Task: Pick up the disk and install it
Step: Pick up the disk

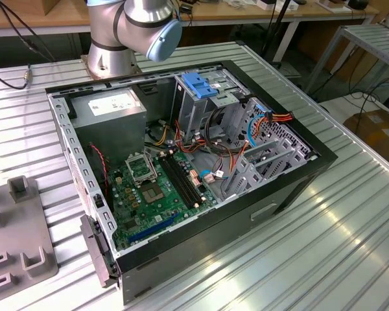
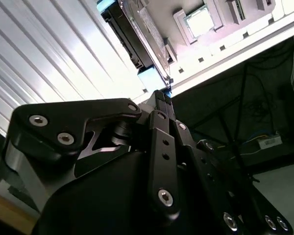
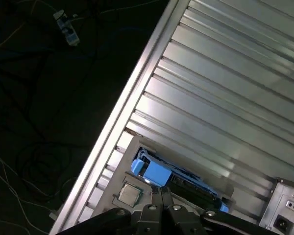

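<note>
1. Disk [image 2: 146,32] stands on edge in a pale holder plate [image 2: 235,22] beside a square processor chip [image 2: 201,22], well apart from the computer case [image 1: 298,188].
2. Gripper [image 2: 162,98] has its black fingers drawn fully together. In both wrist views the tips show in front of the disk's blue bracket [image 3: 152,170] but pinch nothing.
3. Pick-up looks to be the step in hand, and installation has not begun. The smooth plastic is a narrow purchase, so lifting calls for a firm, straight pull.
4. At the exterior view's left lies a matte grey fixture plate [image 1: 13,240] with blocky uprights.
5. Further right, inside the case, sit a plain metal power-supply box [image 1: 110,110] and the green motherboard [image 1: 155,188].
6. Right again are a glossy blue plastic clip [image 1: 200,84] atop the perforated steel drive cage [image 1: 272,155], and tangled wires.
7. Ribbed, shiny table [image 1: 350,220] fills the exterior view's right.
</note>
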`<state>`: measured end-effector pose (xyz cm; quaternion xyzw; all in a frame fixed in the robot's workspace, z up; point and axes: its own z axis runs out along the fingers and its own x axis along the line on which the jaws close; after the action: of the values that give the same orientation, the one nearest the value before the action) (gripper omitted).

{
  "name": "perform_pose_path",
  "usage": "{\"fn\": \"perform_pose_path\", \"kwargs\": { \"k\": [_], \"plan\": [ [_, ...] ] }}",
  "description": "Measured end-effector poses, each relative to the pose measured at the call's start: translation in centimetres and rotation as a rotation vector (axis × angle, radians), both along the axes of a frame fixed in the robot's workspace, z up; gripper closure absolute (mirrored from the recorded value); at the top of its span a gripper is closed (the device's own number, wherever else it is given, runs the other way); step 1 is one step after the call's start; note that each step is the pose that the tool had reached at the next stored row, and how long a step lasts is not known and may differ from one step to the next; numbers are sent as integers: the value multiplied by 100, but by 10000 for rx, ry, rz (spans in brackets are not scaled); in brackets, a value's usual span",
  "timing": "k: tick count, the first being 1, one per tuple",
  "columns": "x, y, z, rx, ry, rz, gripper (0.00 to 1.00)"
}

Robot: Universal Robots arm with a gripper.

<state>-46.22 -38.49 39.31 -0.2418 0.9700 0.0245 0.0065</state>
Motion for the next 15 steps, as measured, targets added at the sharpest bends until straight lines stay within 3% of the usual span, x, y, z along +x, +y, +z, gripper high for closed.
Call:
{"fn": "perform_pose_path", "kwargs": {
  "k": [6, 8, 15],
  "plan": [
    [0, 0, -2, 0, 0, 1276, 90],
    [0, 0, -3, -5, 0, 2045, 90],
    [0, 0, -5, -18, 2, 3401, 90]
  ]
}}
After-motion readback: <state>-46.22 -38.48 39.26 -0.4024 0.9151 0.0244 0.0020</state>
